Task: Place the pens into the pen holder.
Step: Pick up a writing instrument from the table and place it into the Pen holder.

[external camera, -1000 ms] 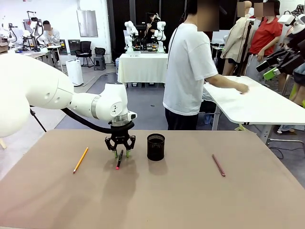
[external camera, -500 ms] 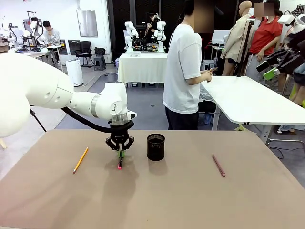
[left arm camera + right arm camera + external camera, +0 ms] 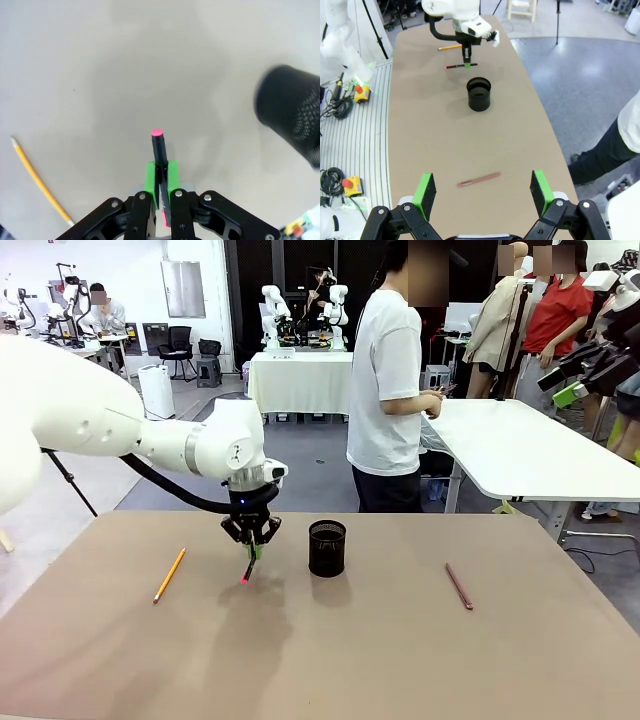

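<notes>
Left wrist view: L gripper (image 3: 161, 172) is pinching the black pen (image 3: 158, 147) mid-shaft, pads tight, red tip pointing away. Front view has it just beside the pen holder (image 3: 327, 547), on its left, pen tilted, tip near the table. R gripper (image 3: 482, 192) is spread wide, empty. Yellow pencil (image 3: 169, 574) and brown pen (image 3: 459, 586) lie flat, well apart. Step: 1st pen grasped, cup looks empty. Next, I reckon: lift above rim, shift over, stand pen upright, release.
</notes>
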